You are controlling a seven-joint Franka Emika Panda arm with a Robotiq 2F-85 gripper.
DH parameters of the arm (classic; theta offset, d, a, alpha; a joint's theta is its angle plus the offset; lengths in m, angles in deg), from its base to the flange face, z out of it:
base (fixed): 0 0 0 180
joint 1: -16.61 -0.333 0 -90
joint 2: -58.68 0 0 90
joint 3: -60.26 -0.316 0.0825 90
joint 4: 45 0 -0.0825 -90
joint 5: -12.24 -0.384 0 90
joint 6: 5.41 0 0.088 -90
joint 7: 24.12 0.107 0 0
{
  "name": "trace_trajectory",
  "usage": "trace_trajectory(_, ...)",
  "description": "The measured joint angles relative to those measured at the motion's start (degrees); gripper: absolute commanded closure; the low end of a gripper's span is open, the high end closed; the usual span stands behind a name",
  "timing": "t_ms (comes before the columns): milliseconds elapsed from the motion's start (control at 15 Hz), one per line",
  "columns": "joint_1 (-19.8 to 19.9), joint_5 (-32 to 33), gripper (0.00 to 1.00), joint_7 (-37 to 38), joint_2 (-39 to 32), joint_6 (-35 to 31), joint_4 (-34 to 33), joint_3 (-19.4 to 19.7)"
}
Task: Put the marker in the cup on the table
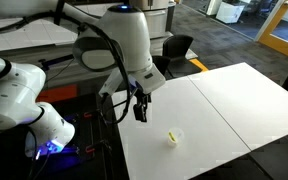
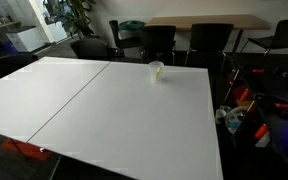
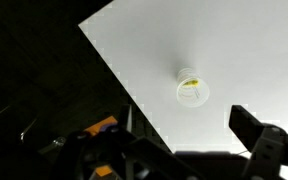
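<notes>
The small translucent cup (image 1: 173, 137) stands near a corner of the white table (image 1: 234, 100). It also shows in an exterior view (image 2: 157, 70) at the far edge of the table (image 2: 104, 110). In the wrist view the yellow marker (image 3: 191, 84) lies inside the cup (image 3: 192, 95) on the table (image 3: 244, 50). My gripper (image 1: 140, 108) hangs above the table's edge, well away from the cup. It is open and empty, and in the wrist view its fingers (image 3: 182, 113) stand wide apart high above the cup.
Dark office chairs (image 2: 154, 40) stand along the table's far side and also show in an exterior view (image 1: 179, 48). The robot's base with a blue light (image 1: 49, 148) sits off the table. Cables and clutter (image 2: 244, 110) lie beside the table.
</notes>
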Motion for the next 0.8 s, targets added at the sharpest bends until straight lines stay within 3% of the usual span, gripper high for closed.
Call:
trace_trajectory(400,-0.11,-2.81,0.0,-0.79,-11.38,0.0,-9.46,1.09)
trace_trajectory(800,-0.92,-12.8,0.0,-9.86,-23.32,-0.69,-16.95,2.31)
